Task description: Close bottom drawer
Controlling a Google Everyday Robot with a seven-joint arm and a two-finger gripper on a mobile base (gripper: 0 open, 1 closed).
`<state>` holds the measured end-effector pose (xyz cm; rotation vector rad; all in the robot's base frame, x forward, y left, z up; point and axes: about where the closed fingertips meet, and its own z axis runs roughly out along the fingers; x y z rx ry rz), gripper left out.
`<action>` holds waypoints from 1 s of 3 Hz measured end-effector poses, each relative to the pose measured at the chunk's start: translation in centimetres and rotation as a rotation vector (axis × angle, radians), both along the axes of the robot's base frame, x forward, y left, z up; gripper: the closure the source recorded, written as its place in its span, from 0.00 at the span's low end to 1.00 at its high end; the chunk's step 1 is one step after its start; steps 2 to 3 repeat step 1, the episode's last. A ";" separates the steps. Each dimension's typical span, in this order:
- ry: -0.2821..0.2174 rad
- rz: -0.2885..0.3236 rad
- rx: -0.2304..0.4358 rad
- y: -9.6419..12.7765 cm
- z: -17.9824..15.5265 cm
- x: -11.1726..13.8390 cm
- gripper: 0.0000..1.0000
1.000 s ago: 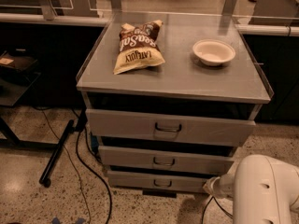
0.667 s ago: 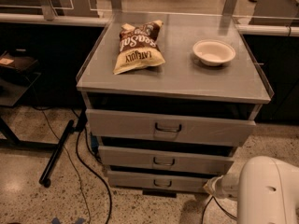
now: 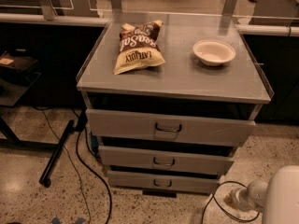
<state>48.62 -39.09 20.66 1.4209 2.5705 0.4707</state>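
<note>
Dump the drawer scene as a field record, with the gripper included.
cabinet top: chip bag on the left, white bowl on the right, apart
top drawer: pulled out, dark gap above its front
middle drawer: partly out
bottom drawer: appears slightly out, nothing touching its handle
gripper: in view at the lower right
robot arm: white casing at the lower right, apart from the drawers
floor: black cable left of the cabinet
</note>
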 end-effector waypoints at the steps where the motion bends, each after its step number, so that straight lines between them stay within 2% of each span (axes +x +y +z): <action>1: 0.005 -0.002 0.002 -0.2 0.0 -0.3 0.81; 3: 0.005 -0.002 0.002 -0.2 0.0 -0.3 0.81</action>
